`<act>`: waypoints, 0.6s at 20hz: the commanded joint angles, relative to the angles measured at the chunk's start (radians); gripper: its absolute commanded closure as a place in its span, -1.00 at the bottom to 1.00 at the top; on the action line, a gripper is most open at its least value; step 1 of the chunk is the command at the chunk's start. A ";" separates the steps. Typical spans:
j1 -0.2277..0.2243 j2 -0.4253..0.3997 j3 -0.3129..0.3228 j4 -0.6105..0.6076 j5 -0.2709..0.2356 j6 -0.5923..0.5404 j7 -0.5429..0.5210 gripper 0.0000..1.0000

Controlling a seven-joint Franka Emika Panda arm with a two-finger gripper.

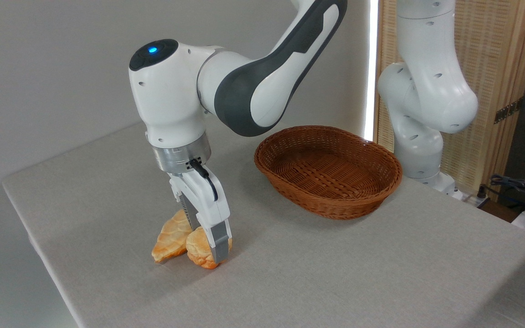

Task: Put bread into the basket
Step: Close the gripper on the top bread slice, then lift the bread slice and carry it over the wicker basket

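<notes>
The bread, a small round golden bun with a crackled top, is at the front left of the table, tilted up on its edge. My gripper points down over it with one finger in front of the bun and the other behind it, still wide open and starting to close on it. The bun's bottom edge is at or just above the cloth; I cannot tell which. The basket, oval brown wicker with low sides, stands apart to the right and farther back, with nothing in it.
A longer golden pastry lies just left of the bun, touching or nearly touching it. The arm's white base stands behind the basket at the right. The table's left edge runs close to the pastry. Cables lie off the table's far right.
</notes>
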 commanded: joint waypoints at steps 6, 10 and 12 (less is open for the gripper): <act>-0.003 -0.032 0.018 -0.004 -0.012 -0.004 0.030 0.02; -0.003 -0.059 0.018 -0.003 -0.013 -0.022 0.030 0.02; -0.004 -0.107 0.018 0.000 -0.015 -0.054 0.019 0.01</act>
